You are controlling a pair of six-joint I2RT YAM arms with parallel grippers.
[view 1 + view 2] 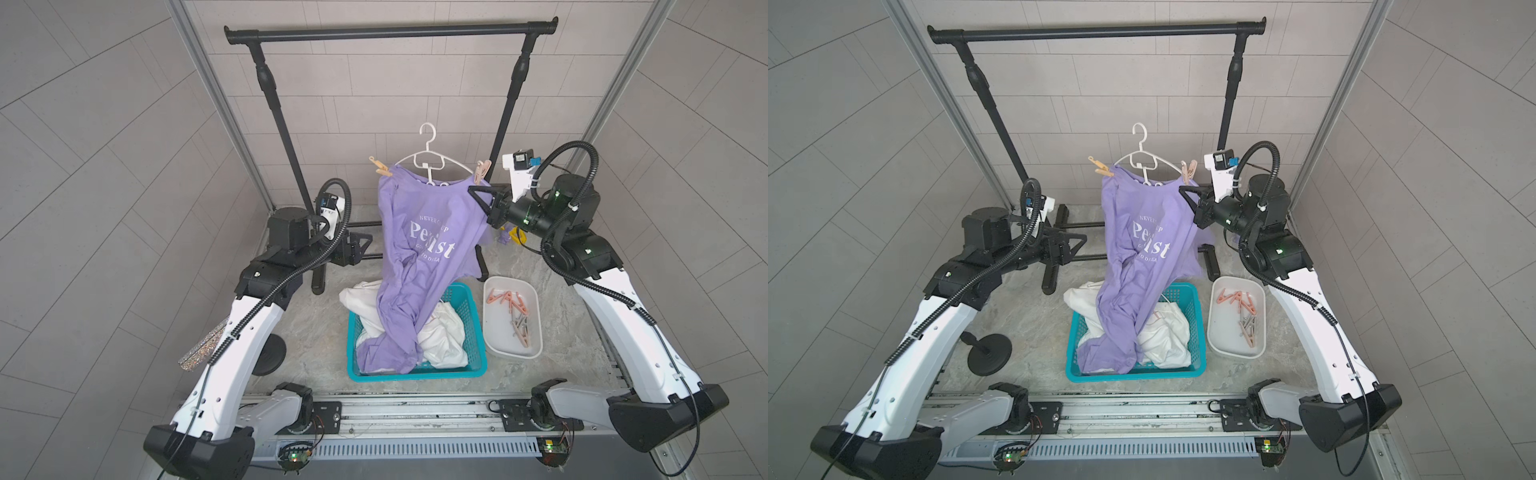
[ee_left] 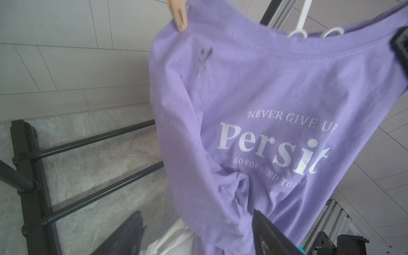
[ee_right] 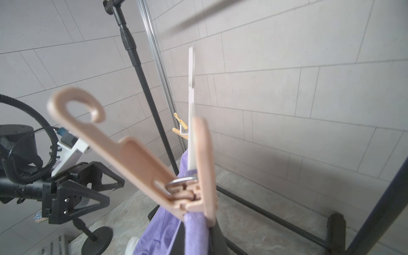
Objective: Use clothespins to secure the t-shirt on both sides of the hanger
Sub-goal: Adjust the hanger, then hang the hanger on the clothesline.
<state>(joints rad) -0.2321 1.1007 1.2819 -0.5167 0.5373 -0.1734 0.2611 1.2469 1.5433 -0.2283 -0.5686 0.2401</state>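
**A:** Where the black metal garment rack (image 1: 390, 32) stands at the back, what hangs before it?

**B:** A lilac printed t-shirt (image 1: 428, 232), its hem trailing into the teal plastic basket (image 1: 415, 372). A white rectangular tray (image 1: 503, 336) sits beside that. The t-shirt is on a white plastic hanger (image 1: 427, 156), whose hook is below the bar.

**A:** And the grippers?

**B:** The right gripper (image 1: 473, 190) is pinched closed on the t-shirt's shoulder. The left gripper (image 1: 368, 249) stands spread, apart from the cloth.

**A:** The pins?

**B:** A peach-tan clothespin (image 1: 380, 166) bites the shoulder toward the left arm. A salmon-pink clothespin (image 1: 482, 170) bites the other, just above the right gripper. The loose clothespins (image 1: 513, 307) lie in the tray.
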